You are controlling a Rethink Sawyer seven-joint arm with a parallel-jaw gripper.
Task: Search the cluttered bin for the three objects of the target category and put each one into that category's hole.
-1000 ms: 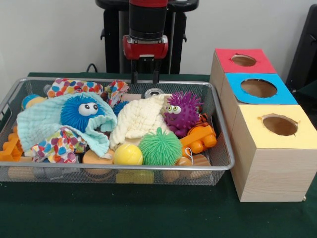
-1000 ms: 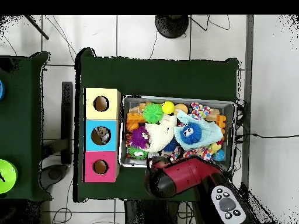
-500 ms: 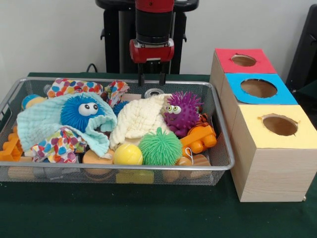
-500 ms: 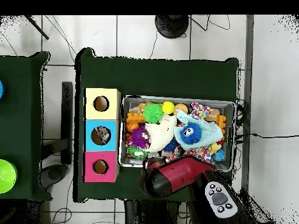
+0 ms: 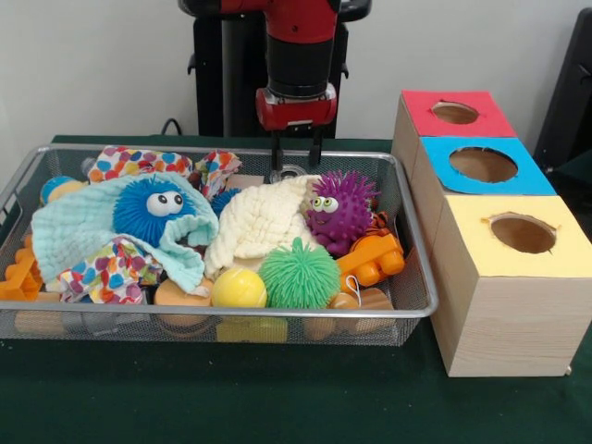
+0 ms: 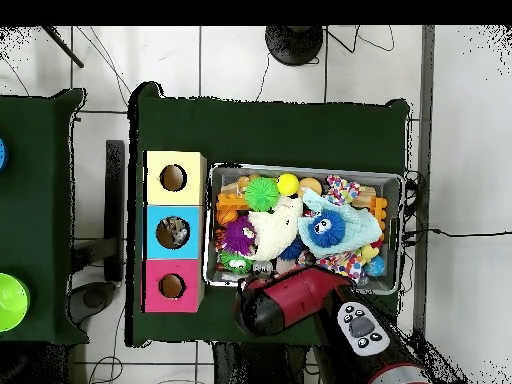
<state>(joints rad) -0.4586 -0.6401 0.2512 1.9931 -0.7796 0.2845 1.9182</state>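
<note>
The tool [image 5: 296, 153], jaws apart and empty, hangs over the bin's [image 5: 418, 277] far rim, with the purple spiky toy [image 5: 339, 209] lying nearer the boxes [image 5: 504, 305] and toward the bin's middle.

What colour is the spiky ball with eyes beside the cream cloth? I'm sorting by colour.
Purple spiky ball; the front view shows it best.

Red-and-black arm [image 5: 298, 55] with 2 black-fingered tool [image 5: 296, 159].

green tablecloth [image 5: 277, 398], tiled floor [image 6: 250, 60]
</note>
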